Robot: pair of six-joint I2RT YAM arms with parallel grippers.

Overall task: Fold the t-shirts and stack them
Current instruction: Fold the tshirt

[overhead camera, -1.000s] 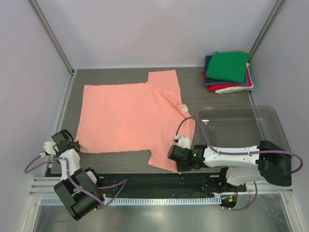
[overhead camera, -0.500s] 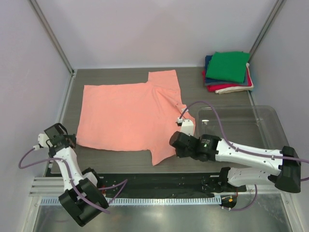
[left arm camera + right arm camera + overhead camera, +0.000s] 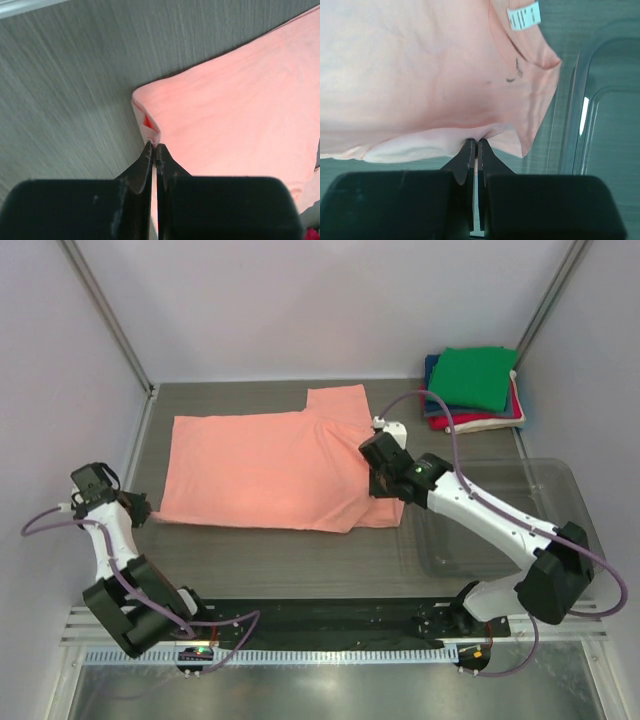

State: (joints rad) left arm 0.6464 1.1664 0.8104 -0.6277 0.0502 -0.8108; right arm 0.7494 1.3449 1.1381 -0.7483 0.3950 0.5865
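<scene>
Where the arm bases sat, nearest the viewer: a black rail (image 3: 330,615) ran along the table's near edge, and purple cables (image 3: 440,430) looped off both arms.
Surface: a dark grey table (image 3: 290,555) with a matte finish and fine wood-grain streaks, which showed plainly in the wrist views.
Left gripper (image 3: 154,149): it sat low over the near left part of the table. Its jaws were pressed together, clamped on the near left corner of the salmon-pink t-shirt (image 3: 260,465). A small pleat of cloth stood up at the fingertips.
Shirt being folded: the salmon-pink t-shirt lay spread across the middle of the table with its neck end to the right. One sleeve pointed toward the far wall. The shirt's near right part was doubled over onto the body.
Right gripper (image 3: 474,143): it reached over the shirt's right end with its jaws together, clamped on a fold of the pink cloth. A small white neck label (image 3: 524,16) showed beyond the fingertips.
Tray (image 3: 520,464): clear plastic, on the right side of the table. Its left rim was just beside the shirt's right end, and the right arm crossed above it.
Far right corner: a stack of folded t-shirts (image 3: 470,390) sat well apart from both grippers. A green t-shirt (image 3: 472,375) lay on top, with navy, red and cream edges showing beneath it.
Room: plain pale walls (image 3: 300,300) closed in the table on three sides. Slanted metal posts (image 3: 105,315) rose from the two far corners.
</scene>
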